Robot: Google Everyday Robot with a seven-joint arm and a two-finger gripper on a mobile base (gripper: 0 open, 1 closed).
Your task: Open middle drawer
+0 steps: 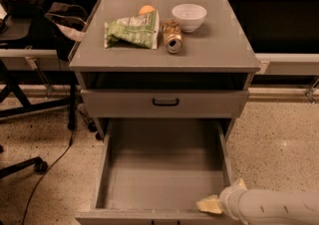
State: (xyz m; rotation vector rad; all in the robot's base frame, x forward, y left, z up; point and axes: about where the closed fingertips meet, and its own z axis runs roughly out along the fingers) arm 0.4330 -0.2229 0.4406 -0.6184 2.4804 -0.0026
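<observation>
At the bottom right, the gripper [210, 204], on a white arm [271, 208] coming in from the right edge. Pale tip right at the front right corner of the middle drawer [164, 179], at or against the rim, contact unclear. Spread wide open, not closed on anything. Middle drawer standing far out from the grey cabinet, plain grey inside, front edge near the bottom of the view. Directly above it, one more drawer front [114, 103] with one small black bar handle [165, 102]. On the cabinet top [219, 52], four things: one white bowl [189, 16], one can [173, 37] lying on its side just beside the bowl, one green snack bag [133, 31] just left of the can, and one orange [146, 9] half hidden behind the bag. Speckled floor [279, 139] on both sides of the cabinet.
</observation>
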